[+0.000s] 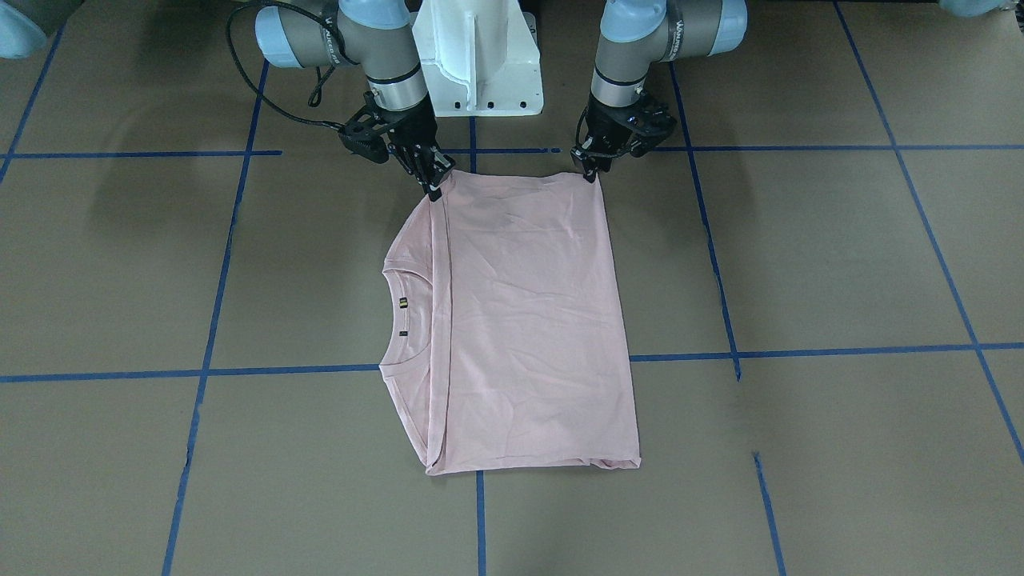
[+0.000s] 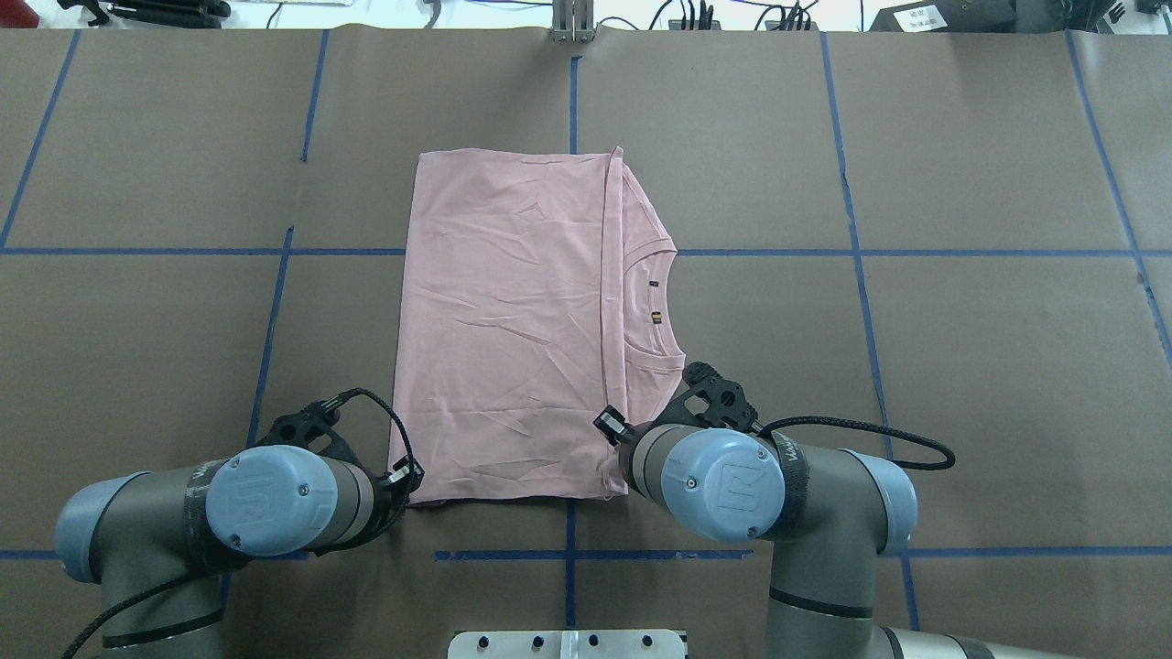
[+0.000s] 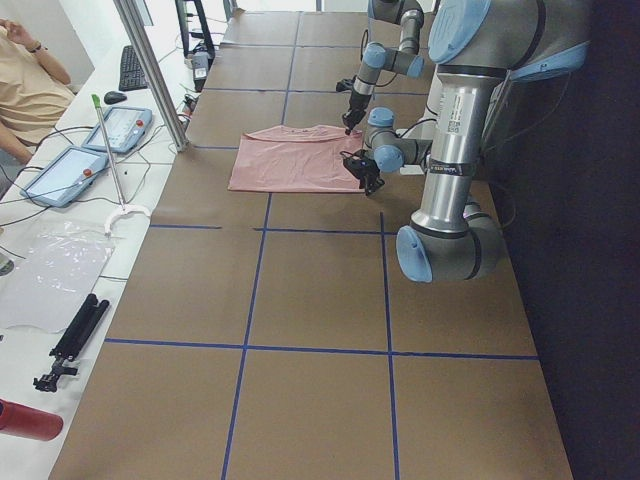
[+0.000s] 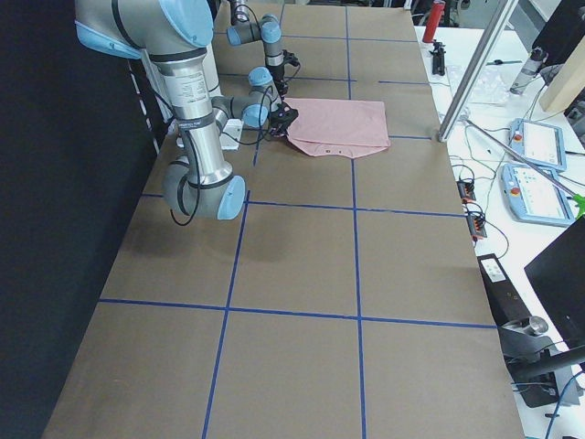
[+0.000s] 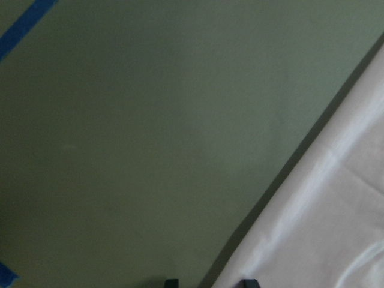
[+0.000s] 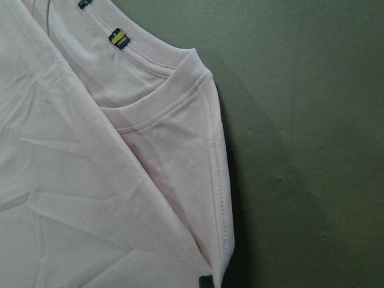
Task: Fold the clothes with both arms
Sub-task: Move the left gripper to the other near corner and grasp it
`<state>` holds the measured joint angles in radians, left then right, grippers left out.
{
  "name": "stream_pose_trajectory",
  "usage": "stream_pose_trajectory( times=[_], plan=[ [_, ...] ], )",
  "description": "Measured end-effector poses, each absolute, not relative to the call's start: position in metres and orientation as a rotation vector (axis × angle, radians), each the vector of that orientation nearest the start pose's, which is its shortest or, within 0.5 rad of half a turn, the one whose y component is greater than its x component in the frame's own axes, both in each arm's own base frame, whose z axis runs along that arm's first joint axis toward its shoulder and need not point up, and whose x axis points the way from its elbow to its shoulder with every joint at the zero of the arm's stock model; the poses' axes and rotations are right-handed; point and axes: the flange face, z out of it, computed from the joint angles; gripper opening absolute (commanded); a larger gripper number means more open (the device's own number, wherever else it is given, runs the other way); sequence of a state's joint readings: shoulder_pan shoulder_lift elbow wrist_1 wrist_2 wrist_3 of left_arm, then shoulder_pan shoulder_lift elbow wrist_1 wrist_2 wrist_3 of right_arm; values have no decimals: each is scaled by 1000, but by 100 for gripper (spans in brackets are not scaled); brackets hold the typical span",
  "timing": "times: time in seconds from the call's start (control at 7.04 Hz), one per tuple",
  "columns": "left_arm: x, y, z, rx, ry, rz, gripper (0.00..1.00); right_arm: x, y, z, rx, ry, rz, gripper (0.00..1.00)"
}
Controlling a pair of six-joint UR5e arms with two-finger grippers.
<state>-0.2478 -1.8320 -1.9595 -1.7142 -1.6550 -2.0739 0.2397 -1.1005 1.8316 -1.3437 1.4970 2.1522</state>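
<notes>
T-shirt (image 1: 528,320) lies near pedestal (image 1: 480,64), tape (image 1: 280,370) possibly beneath.

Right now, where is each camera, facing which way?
Front: across table, facing robot; left gripper, right gripper.
Overhead: behind robot, downward; left arm, right arm.
Exterior left: table's left end; left arm nearest.
Exterior right: table's right end; right arm nearest.
Left wrist: down at T-shirt edge; fingertips.
Right wrist: down at collar; fingertip.
Front, overhead share: whole T-shirt.
</notes>
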Motion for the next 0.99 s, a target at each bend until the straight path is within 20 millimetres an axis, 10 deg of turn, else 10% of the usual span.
stream_pose_trajectory(
  times=[0.99],
  plan=[
    [491, -255, 294, -202, 881, -683, 0, -563, -282, 256, -97, -990, 792, 0]
  ],
)
